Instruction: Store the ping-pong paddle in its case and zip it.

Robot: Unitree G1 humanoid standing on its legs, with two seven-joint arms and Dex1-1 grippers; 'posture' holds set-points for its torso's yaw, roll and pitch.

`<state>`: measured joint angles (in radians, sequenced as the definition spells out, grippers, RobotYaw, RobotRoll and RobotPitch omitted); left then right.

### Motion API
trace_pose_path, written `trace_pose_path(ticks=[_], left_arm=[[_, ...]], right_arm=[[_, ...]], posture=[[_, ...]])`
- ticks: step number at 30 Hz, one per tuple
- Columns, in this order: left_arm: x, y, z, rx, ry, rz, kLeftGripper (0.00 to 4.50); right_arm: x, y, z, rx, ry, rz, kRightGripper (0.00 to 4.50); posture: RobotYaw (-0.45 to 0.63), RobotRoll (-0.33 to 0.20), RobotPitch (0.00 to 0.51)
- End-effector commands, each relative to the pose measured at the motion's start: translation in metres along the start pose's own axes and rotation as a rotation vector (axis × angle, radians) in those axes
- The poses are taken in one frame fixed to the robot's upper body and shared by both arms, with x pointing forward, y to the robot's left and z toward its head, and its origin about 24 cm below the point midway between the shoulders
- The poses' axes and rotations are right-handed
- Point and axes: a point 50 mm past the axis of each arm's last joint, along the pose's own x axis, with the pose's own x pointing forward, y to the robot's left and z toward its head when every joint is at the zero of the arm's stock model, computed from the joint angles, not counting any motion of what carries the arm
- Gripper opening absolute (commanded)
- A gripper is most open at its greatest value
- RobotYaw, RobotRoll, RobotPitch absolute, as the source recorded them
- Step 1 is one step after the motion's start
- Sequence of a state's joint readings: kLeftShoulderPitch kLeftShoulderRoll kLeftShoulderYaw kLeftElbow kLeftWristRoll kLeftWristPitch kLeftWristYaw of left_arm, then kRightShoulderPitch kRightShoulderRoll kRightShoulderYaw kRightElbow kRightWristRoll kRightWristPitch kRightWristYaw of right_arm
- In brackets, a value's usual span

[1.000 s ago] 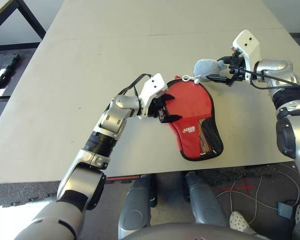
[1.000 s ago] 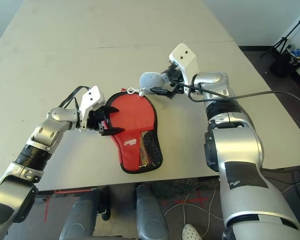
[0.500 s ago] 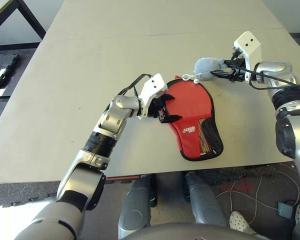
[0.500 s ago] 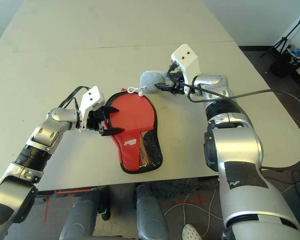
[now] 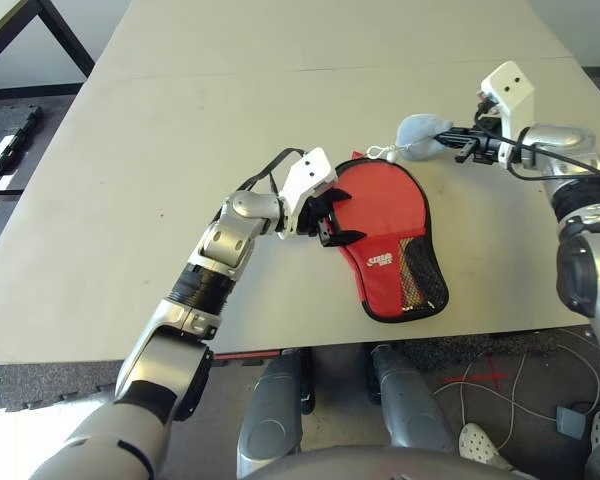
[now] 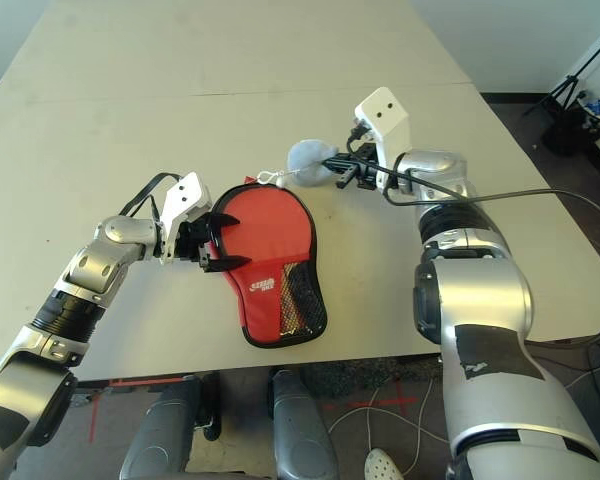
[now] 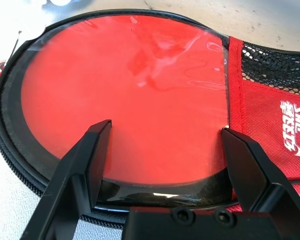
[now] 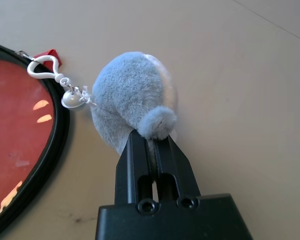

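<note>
The red case (image 5: 392, 262) lies flat near the table's front edge, its mesh pocket and white logo toward me. In its round end the ping-pong paddle (image 7: 135, 85) shows its glossy red face, ringed by black zipper edging; the handle is hidden under the fabric. My left gripper (image 5: 337, 216) is open at the case's left rim, its fingers (image 7: 92, 160) straddling the paddle's face. A small grey plush toy lies beyond the case's far edge, joined to it by a white clip (image 8: 45, 67). My right gripper (image 8: 150, 136) is shut on the plush toy.
The beige table (image 5: 180, 120) stretches wide and bare to the left and far side. Its front edge runs just below the case. Cables lie on the floor (image 5: 500, 385) at the lower right.
My right gripper has shut on the grey plush toy and drawn it a little to the right, away from the case. The left arm and the case have stayed put.
</note>
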<state>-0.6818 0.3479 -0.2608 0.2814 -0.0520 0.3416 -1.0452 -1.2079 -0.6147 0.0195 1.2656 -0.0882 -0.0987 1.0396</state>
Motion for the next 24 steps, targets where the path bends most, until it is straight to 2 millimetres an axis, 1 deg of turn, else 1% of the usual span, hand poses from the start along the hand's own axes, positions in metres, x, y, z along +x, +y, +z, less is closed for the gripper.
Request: trace_pose_path(ticks=[1, 9, 15, 19, 22, 24], left_arm=[[0.008, -0.009, -0.019, -0.06, 0.076, -0.041, 4.5], [0.011, -0.009, -0.019, -0.067, 0.08, -0.047, 4.5], [0.012, -0.008, -0.018, -0.066, 0.079, -0.046, 4.5], [0.011, -0.008, -0.019, -0.068, 0.079, -0.043, 4.5], [0.011, -0.007, -0.019, -0.07, 0.078, -0.04, 4.5], [0.011, -0.007, -0.019, -0.071, 0.078, -0.038, 4.5]], right_arm=[[-0.019, -0.008, -0.007, -0.015, 0.047, 0.017, 0.01], [-0.048, -0.02, -0.006, -0.045, 0.105, 0.042, 0.01], [-0.068, -0.024, -0.007, -0.054, 0.164, 0.104, 0.01], [-0.089, -0.022, -0.014, -0.04, 0.257, 0.231, 0.01], [-0.097, -0.018, -0.02, -0.017, 0.293, 0.327, 0.01], [-0.1, -0.014, -0.024, -0.004, 0.311, 0.36, 0.01]], posture=[[-0.08, 0.0, 0.225], [-0.09, 0.0, 0.221], [-0.09, 0.0, 0.215], [-0.09, 0.0, 0.214], [-0.09, 0.0, 0.212], [-0.09, 0.0, 0.211]])
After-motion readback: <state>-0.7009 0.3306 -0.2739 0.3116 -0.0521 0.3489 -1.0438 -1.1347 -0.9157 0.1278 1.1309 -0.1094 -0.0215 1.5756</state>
